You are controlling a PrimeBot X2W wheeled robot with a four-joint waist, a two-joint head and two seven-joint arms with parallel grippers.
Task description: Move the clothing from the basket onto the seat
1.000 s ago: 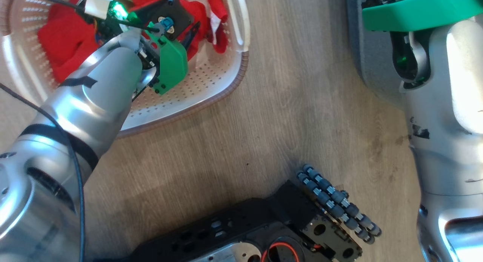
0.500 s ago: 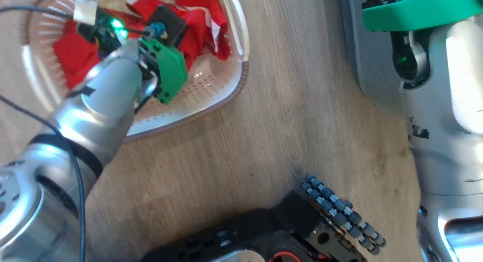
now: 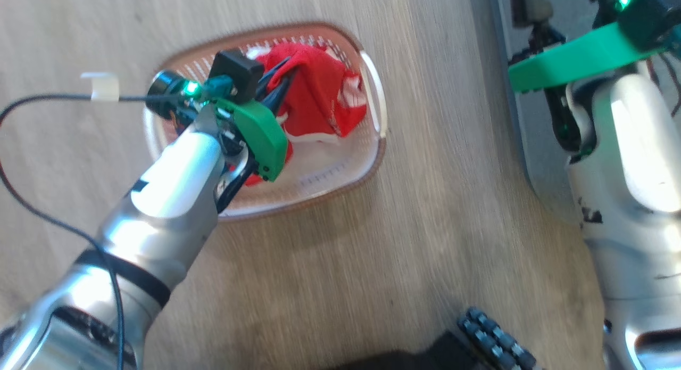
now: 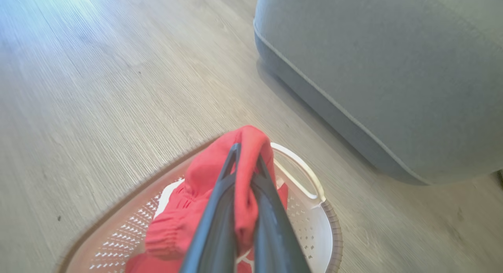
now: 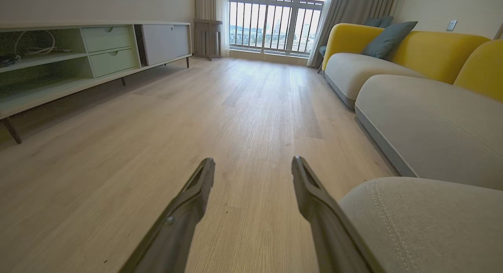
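Barely begun: left jaws clamp one red garment over the basket, right jaws gape empty, and the seat at 3 o'clock looks bare.

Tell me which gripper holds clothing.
The left gripper, shut on the red clothing over the basket; the right gripper stands open, holding nothing.

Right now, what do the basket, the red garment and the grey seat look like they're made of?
The basket: likely moulded plastic, cream, with small holes and a brown woven-look rim. The red garment: soft cloth, draping limply, gathered at one edge. The grey seat: probably fabric upholstery, matte, with a stitched seam.
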